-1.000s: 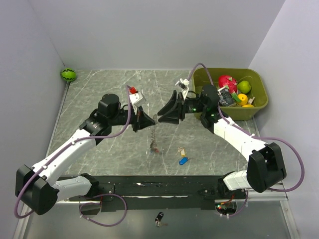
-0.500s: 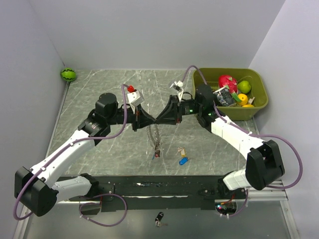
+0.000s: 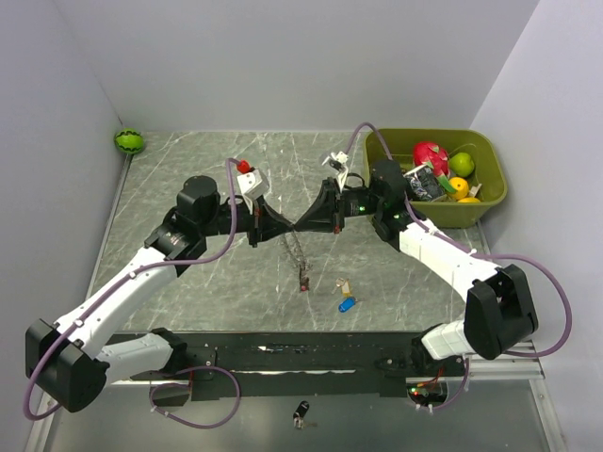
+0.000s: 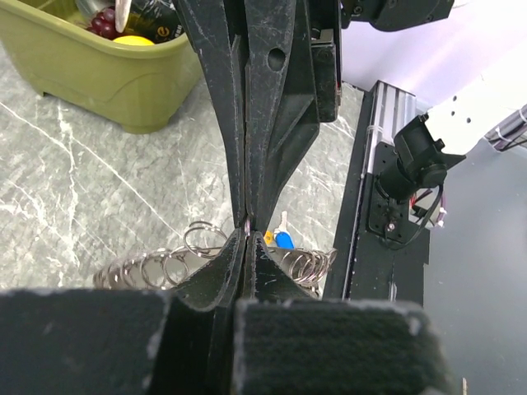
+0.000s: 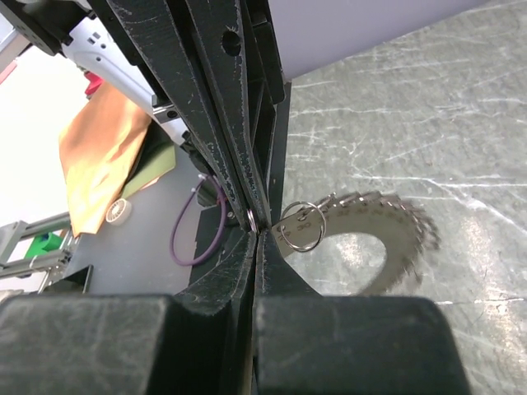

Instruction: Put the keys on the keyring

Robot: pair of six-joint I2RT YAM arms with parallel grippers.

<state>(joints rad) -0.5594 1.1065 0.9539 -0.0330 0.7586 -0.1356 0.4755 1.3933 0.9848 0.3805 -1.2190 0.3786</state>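
The keyring (image 3: pixel 299 254) hangs edge-on above the table's middle, with a red-headed key (image 3: pixel 303 282) at its low end. My left gripper (image 3: pixel 287 229) and right gripper (image 3: pixel 303 227) meet tip to tip at its top, both shut on it. In the left wrist view my left gripper (image 4: pixel 249 236) pinches the keyring (image 4: pixel 148 267), whose small split rings fan out on both sides. The right wrist view shows my right gripper (image 5: pixel 258 231) clamped beside a split ring on the toothed keyring (image 5: pixel 395 234). A blue key (image 3: pixel 347 304) and a tan key (image 3: pixel 344 283) lie loose on the table.
An olive bin (image 3: pixel 493 200) of toy fruit stands at the back right, also seen in the left wrist view (image 4: pixel 123 82). A small watermelon ball (image 3: pixel 129 141) sits in the back left corner. A black fob (image 3: pixel 301 411) lies below the arm bases.
My right gripper shut on the keyring at the left gripper's tips. The hanging keyring swung slightly right. The left gripper stayed shut.
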